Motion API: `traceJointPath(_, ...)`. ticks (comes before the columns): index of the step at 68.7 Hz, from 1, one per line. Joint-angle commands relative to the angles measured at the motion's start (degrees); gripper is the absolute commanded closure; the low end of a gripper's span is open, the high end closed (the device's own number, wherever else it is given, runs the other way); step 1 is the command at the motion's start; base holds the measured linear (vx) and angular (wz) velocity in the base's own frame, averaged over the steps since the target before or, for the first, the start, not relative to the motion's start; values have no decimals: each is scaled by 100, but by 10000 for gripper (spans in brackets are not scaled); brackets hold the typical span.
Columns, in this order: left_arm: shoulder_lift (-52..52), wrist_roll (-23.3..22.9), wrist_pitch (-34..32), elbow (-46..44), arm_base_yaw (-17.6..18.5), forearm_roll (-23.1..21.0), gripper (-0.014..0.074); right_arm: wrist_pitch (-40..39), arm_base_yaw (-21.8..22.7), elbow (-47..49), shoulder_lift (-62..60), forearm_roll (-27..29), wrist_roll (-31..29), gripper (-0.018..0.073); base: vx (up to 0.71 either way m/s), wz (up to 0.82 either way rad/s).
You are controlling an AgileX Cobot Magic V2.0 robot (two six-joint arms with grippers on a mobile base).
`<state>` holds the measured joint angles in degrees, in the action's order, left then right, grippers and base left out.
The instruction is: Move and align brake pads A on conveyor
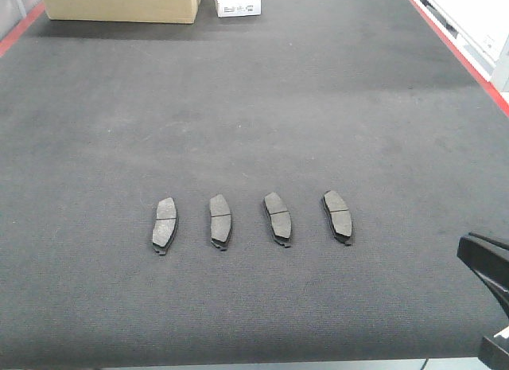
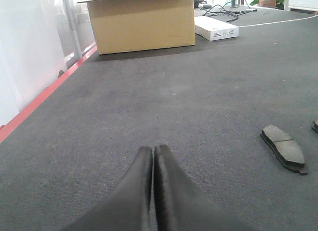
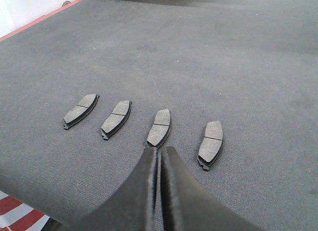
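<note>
Several brake pads A lie in a side-by-side row on the dark conveyor, from the leftmost pad to the rightmost pad. In the right wrist view my right gripper is shut and holds nothing. Its tips hover high above the belt, well to the right of the pad row. My left gripper is also shut and holds nothing. It sits high over bare belt, well left of the leftmost pad. Part of my right arm shows at the front view's right edge.
A cardboard box and a white box stand at the belt's far end. Red side edges run along the belt. White panels stand beyond the left edge. The belt's near edge lies well below the pad row.
</note>
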<state>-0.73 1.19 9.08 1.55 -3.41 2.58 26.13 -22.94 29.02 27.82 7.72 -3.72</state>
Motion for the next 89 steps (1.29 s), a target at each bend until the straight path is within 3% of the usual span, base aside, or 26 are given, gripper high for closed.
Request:
traceJointPath(1, -77, -41, -445, 140, -5, -9, 602, -417, 15, 160, 25, -13, -42, 567, 0, 0)
traceJointPath(29, -77, -41, -445, 140, -5, -9, 602, -416, 15, 144, 25, -32, -51, 567, 0, 0)
traceJointPath(37, -77, -41, -445, 140, -5, -9, 602, -775, 75, -133, -114, -225, -31, 567, 0, 0)
traceJointPath(54, -77, -41, -445, 140, -5, -9, 602, -2139, 1157, -1449, -1265, -252, 506, 567, 0, 0)
traceJointPath(66, -77, -41, -445, 140, -5, -9, 602, -2241, 1971, -2242, -2231, -631, 603, 567, 0, 0)
traceJointPath(78, -77, -41, -445, 140, -5, -9, 602, -2281, 2457, -2938, -2939, -897, 726, 567, 0, 0)
traceJointPath(89, -77, -41, -433, 140, -5, -9, 602, -2169, 2454, -3086, -2925, -902, 858, 567, 0, 0)
